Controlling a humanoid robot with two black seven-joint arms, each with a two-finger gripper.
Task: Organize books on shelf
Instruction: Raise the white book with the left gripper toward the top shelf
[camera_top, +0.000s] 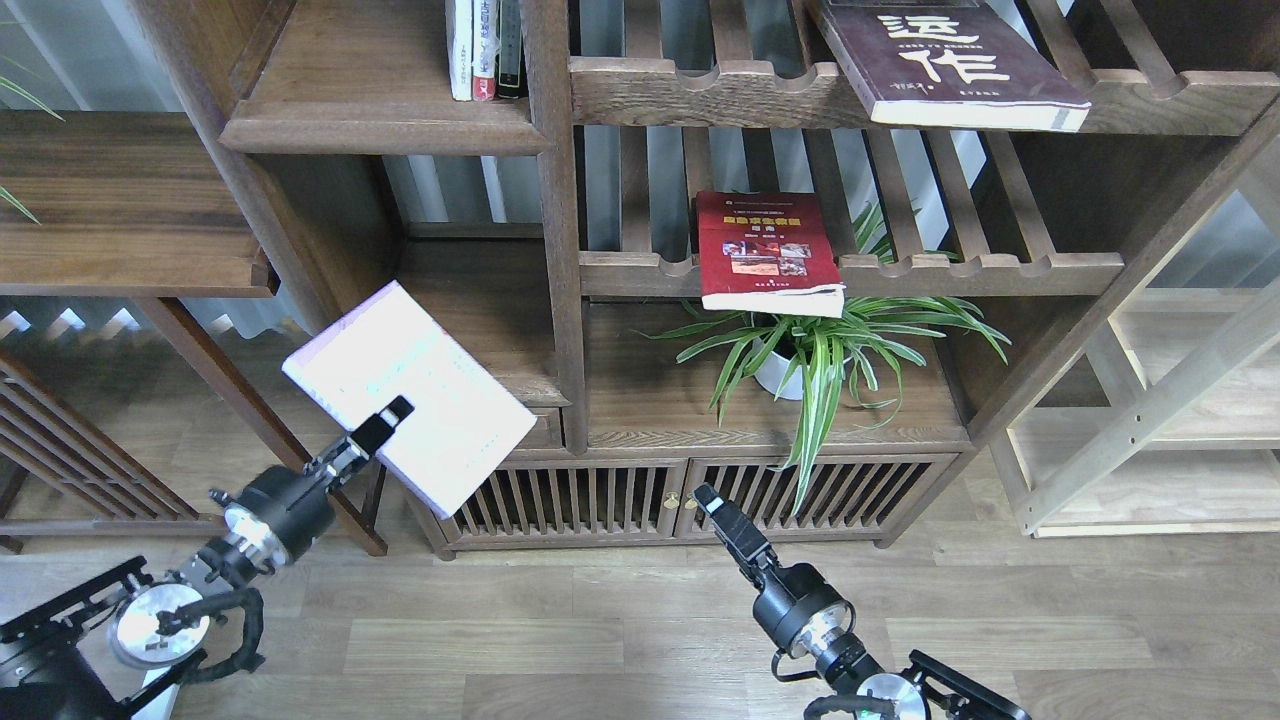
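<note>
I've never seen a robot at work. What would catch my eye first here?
Probably the pale lavender-white paperback, held tilted in mid-air by the left end effector in front of the dark wooden bookcase. Next, the large maroon book with white characters overhanging the top slatted rack, and the red book above a striped green plant.

paperbacks (410, 395): 3 | upright volumes (484, 50): seemingly 3 | plant (815, 350): 1

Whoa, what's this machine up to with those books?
It is tidying books on a dark wooden bookcase. Its left gripper holds a pale lavender-white book tilted in the air, in front of the low shelf. The right gripper hangs free, holding nothing. A red book and a maroon book lie on the slatted racks, overhanging their front rails.
</note>
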